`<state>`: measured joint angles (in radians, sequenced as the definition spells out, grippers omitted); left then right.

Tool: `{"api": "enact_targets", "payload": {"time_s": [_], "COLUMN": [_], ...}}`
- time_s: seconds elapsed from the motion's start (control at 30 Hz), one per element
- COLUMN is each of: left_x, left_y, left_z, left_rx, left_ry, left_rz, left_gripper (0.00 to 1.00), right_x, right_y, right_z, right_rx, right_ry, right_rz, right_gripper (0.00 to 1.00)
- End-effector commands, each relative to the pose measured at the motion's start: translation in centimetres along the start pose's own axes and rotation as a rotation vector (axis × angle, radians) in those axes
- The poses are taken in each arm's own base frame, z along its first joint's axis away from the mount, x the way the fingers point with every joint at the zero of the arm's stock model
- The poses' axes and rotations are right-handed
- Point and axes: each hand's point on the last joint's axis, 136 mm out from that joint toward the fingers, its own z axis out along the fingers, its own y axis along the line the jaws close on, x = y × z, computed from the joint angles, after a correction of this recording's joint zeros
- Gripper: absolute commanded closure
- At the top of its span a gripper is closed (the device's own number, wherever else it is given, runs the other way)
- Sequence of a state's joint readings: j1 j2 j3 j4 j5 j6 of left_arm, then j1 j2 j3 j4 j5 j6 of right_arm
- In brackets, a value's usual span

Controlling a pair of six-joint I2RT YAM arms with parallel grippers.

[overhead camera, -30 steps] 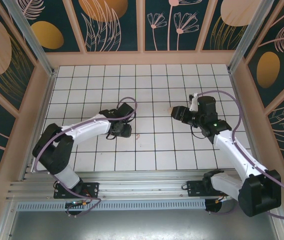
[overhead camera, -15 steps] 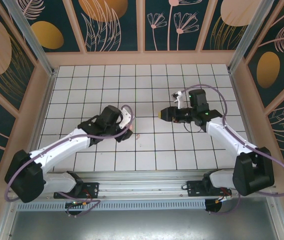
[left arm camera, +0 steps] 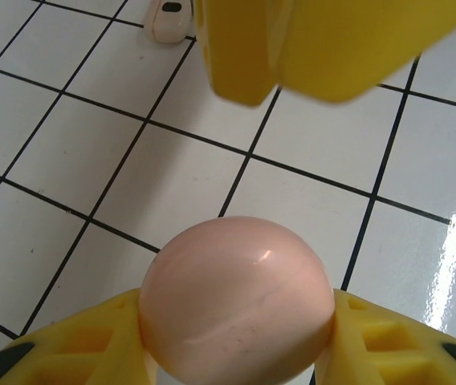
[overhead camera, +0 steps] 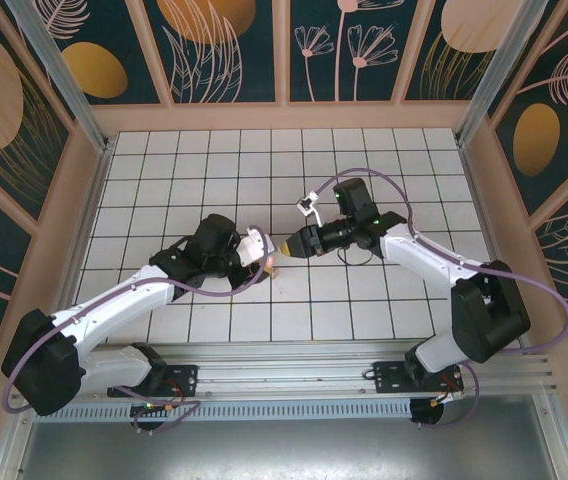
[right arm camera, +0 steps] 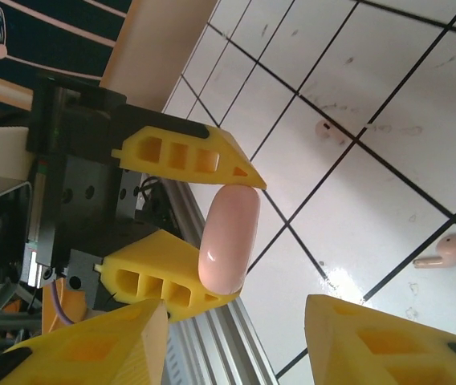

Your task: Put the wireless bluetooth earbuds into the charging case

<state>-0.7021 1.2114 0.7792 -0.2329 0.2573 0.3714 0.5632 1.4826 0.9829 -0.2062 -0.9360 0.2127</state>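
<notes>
Charging case, closed: clamped by the left gripper near mid-table, long axis spanning finger to finger (narrow edge toward the right gripper, fingers apart, empty); earbuds lie loose nearby.

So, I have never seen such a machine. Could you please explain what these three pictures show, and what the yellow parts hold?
These are two robot arms bolted to a white gridded table. The wide picture is taken from above and behind them; the other two come from a camera on each wrist. The yellow wedges are gripper fingers. The left gripper is shut on the charging case, a small round pink thing. The right gripper is open and empty, pointing at the case from close by. One pink earbud and another earbud lie loose on the tiles.
</notes>
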Motion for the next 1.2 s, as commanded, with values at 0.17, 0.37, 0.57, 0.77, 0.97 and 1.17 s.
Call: {"api": "enact_targets", "payload": {"time_s": [0.17, 0.37, 0.57, 0.77, 0.97, 1.17], "left_x": [-2.1, -2.4, -3.0, -3.1, -3.3, -3.4], "left_y": [-0.1, -0.2, -0.2, -0.2, 0.1, 0.9], "left_z": [-1.0, -1.2, -1.5, -1.6, -1.8, -1.5], "left_rx": [0.008, 0.011, 0.009, 0.009, -0.01, -0.043], "left_ry": [-0.086, -0.097, -0.121, -0.133, -0.135, -0.138], "left_rz": [0.049, 0.045, 0.05, 0.049, 0.037, -0.017], "left_gripper": [0.68, 0.69, 0.7, 0.7, 0.64, 0.44], "right_x": [-0.7, -0.6, -0.6, -0.6, -0.8, -1.2], "right_y": [2.0, 2.2, 2.5, 2.5, 2.9, 2.5], "right_z": [1.6, 2.4, 2.8, 3.2, 3.0, 1.8], "right_rx": [-0.083, -0.116, -0.139, -0.153, -0.158, -0.101], "right_ry": [0.038, 0.063, 0.074, 0.082, 0.072, 0.024], "right_rz": [-0.065, -0.061, -0.063, -0.061, -0.085, -0.128], "right_gripper": [0.49, 0.5, 0.5, 0.6, 0.76, 0.8]}}
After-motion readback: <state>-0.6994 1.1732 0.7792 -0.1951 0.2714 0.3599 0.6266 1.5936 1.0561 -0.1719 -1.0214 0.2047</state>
